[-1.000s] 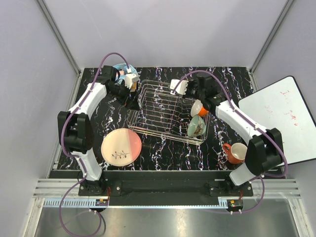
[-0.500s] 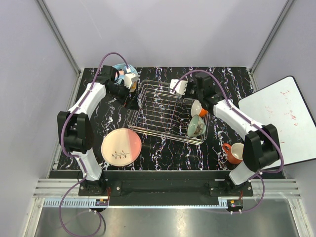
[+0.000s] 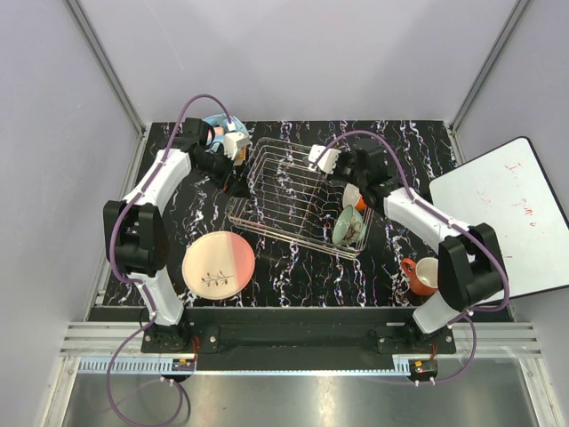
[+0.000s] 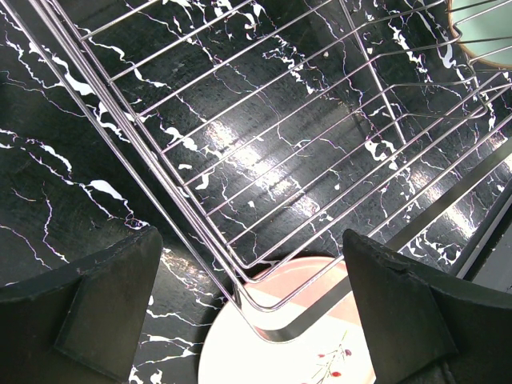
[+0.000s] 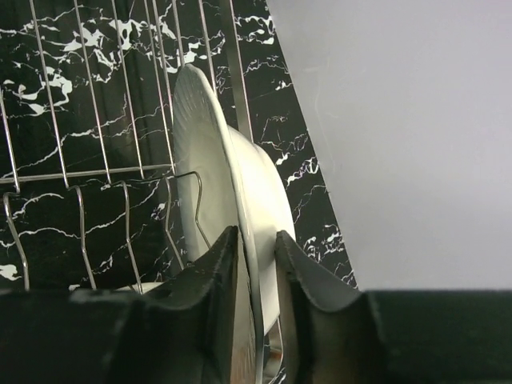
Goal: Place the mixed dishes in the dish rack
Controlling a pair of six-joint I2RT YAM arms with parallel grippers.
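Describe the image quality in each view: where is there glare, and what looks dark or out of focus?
Left wrist: bright glare streaks the glossy table beneath the dish rack. Right wrist: the right gripper is a dark, soft silhouette close to the lens, while the white dish it straddles stays sharp. Top external: evenly lit and sharp.

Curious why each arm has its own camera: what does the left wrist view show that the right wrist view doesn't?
Left wrist only: the pink-and-cream plate, a sliver of the pale green bowl, and the wide-open left fingers. Right wrist only: a white dish on edge between the right fingers. Both: the dish rack wires and black marble table.
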